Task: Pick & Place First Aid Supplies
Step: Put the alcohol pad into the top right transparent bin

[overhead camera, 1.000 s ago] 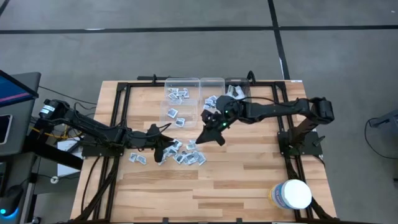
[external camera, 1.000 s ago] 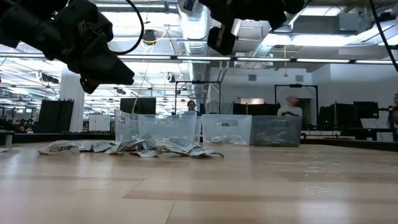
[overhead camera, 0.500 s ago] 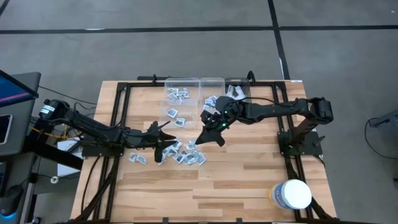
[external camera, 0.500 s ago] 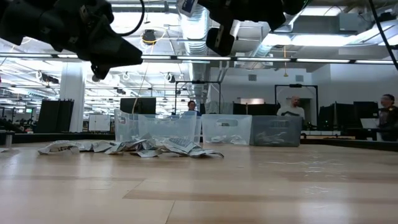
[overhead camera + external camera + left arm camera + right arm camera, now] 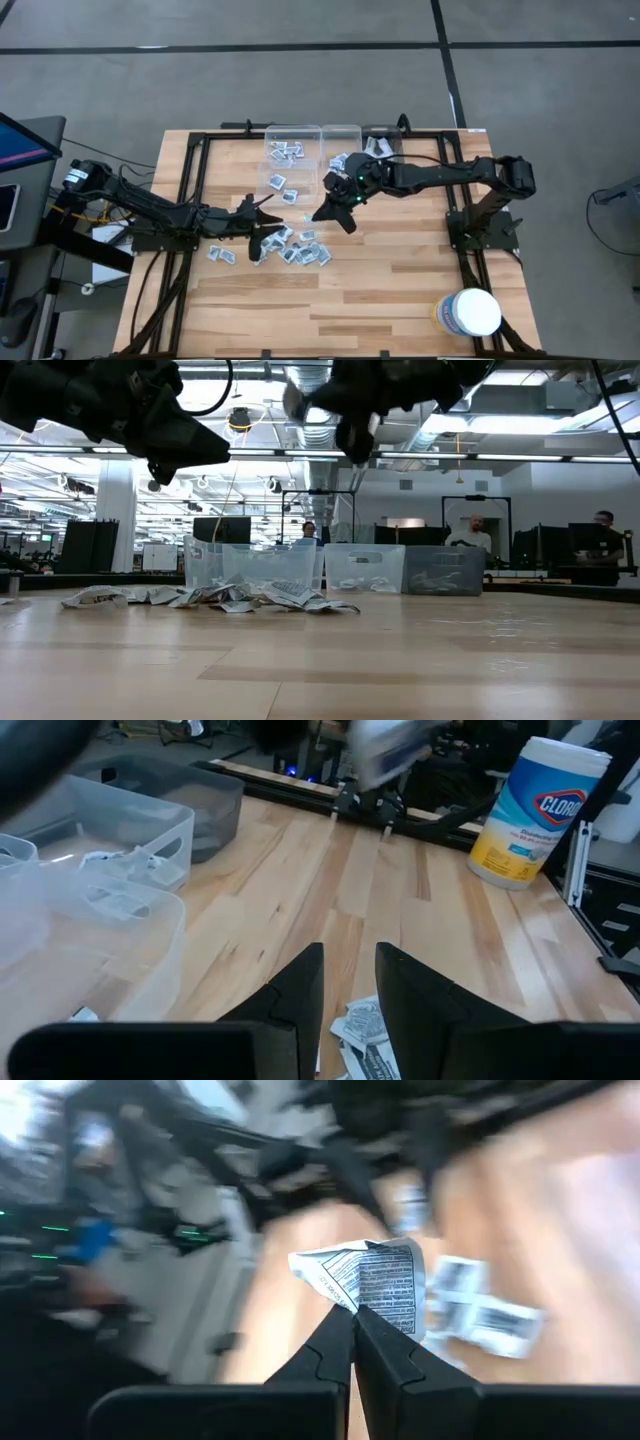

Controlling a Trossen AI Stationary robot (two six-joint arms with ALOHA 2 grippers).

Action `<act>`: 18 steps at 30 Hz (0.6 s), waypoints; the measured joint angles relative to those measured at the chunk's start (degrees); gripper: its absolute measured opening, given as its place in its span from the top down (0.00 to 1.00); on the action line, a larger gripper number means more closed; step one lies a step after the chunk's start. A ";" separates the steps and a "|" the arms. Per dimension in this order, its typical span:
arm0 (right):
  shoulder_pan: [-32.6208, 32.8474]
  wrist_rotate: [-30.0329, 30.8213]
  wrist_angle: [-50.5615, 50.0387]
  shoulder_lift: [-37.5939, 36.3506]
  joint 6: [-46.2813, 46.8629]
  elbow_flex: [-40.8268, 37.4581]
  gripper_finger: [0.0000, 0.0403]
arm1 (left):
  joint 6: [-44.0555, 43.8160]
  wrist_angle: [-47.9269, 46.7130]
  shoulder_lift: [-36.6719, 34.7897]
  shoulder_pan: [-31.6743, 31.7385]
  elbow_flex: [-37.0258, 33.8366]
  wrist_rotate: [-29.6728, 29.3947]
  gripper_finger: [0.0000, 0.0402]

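Two tools are over the counter (image 5: 400,270). The right tool (image 5: 353,1316) has its dark fingers pressed together on the edge of one packet (image 5: 365,1283), a thin crinkled white square printed with dense black text too small to read; it hangs raised above the counter, between the loose pile and the bins. From above, that right tool (image 5: 331,212) sits just in front of the clear bins, and the packet itself cannot be made out there. The left tool (image 5: 348,982) hovers with its fingers a narrow gap apart and nothing between them, above the left side of the pile; a couple of printed packets show just beyond its fingertips.

The pile of packets (image 5: 290,249) lies scattered flat on the pale wood-plank counter, small white-grey squares with dark prints, touching and overlapping. From the low view the pile (image 5: 215,598) reads as a ragged, crumpled strip, single pieces hard to separate.

Two clear plastic bins (image 5: 296,155) and a dark grey one stand in a row along the far edge, with another clear one in front; more packets lie in the left and middle ones, while the contents of the third are partly hidden by the right arm.

A white round tub (image 5: 535,812) with a yellow-and-blue label reading "CLOROX" stands at the near right corner of the counter.
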 joint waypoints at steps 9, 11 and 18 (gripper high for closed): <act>-4.47 23.53 -15.11 0.00 -24.17 0.02 1.00 | -1.99 2.62 0.00 0.00 0.00 -0.02 0.77; -5.75 30.02 -16.91 0.00 -28.47 0.02 1.00 | -1.97 2.96 -0.02 0.00 0.00 -0.04 0.77; -11.57 42.05 -17.89 -0.02 -33.64 0.02 1.00 | -2.21 3.01 -0.02 0.02 0.00 -0.04 0.77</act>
